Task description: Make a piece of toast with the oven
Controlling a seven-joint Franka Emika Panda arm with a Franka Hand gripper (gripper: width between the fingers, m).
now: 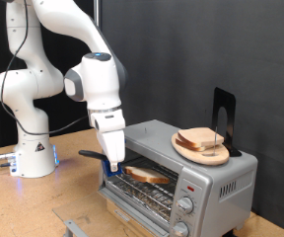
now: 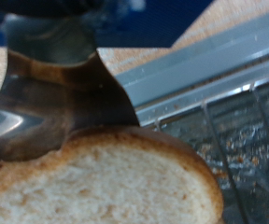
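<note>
The claw [image 1: 113,158] hung at the oven's [image 1: 177,168] open front, towards the exterior view's left, and it gripped a spatula, its blade under one edge of the piece of toast [image 1: 145,175]. The spatula's blade kept the slice lying roughly flat over the wire rack [image 2: 237,140], so it could sit inside the oven mouth without the arm having to enter. In the wrist view the spatula's blade reached under the crust. The spare slices [image 1: 200,141] lay on the wooden plate [image 1: 216,156] atop the oven, out of the way. The oven stood on the table [image 1: 24,207].
</note>
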